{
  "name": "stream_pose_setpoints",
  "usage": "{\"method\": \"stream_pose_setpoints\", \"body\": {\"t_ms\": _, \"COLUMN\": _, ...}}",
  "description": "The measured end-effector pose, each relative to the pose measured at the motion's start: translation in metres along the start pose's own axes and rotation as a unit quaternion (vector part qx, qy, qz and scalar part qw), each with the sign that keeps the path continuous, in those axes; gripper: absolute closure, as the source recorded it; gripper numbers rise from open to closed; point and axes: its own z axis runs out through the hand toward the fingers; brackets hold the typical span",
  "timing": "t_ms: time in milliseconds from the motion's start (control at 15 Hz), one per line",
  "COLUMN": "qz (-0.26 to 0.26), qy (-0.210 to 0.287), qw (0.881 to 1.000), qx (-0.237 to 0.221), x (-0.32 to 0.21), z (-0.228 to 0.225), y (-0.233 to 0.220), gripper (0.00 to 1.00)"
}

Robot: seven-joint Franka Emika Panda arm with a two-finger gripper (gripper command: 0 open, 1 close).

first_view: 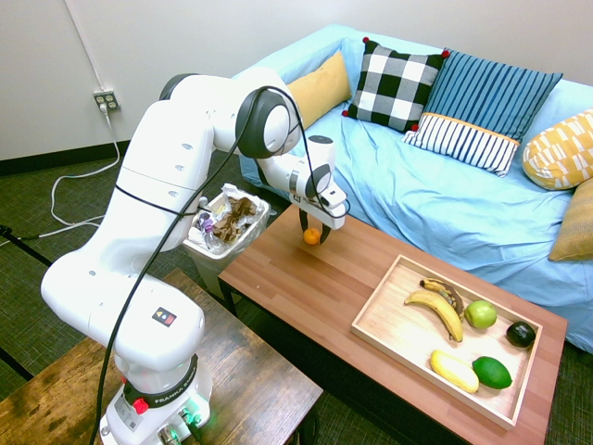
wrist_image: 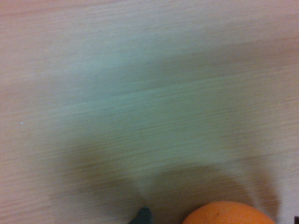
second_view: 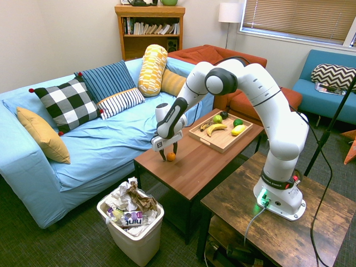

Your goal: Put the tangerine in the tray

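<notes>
The small orange tangerine (first_view: pixel 311 236) (second_view: pixel 171 157) sits near the far end of the wooden coffee table, close to the sofa. My gripper (first_view: pixel 312 232) (second_view: pixel 169 153) points down over it, open, with one finger on each side and small gaps to the fruit. In the wrist view the tangerine (wrist_image: pixel 229 213) shows at the edge over blurred table wood. The light wooden tray (first_view: pixel 389 301) (second_view: pixel 207 139) lies at the table's other end, holding bananas, a green apple, a lime, a yellow fruit and a dark fruit.
A blue sofa (first_view: pixel 435 195) with cushions runs along the table's long side. A white bin (first_view: pixel 225 243) full of rubbish stands on the floor by the table's end near the gripper. A darker wooden table (second_view: pixel 261 222) bears the arm.
</notes>
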Motion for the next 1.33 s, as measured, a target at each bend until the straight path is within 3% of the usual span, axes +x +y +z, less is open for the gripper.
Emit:
{"method": "stream_pose_setpoints", "body": {"t_ms": 467, "qz": 0.001, "qy": 0.000, "qw": 1.000, "qx": 0.004, "x": 0.013, "z": -0.010, "y": 0.003, "gripper": 1.00}}
{"method": "stream_pose_setpoints", "body": {"t_ms": 733, "qz": 0.032, "qy": 0.016, "qw": 0.999, "qx": 0.015, "x": 0.064, "z": -0.067, "y": 0.024, "gripper": 1.00}}
{"method": "stream_pose_setpoints", "body": {"t_ms": 1067, "qz": 0.121, "qy": 0.015, "qw": 0.991, "qx": 0.054, "x": 0.187, "z": -0.145, "y": 0.127, "gripper": 1.00}}
{"method": "stream_pose_setpoints", "body": {"t_ms": 1333, "qz": 0.190, "qy": 0.003, "qw": 0.980, "qx": 0.053, "x": 0.247, "z": -0.141, "y": 0.209, "gripper": 1.00}}
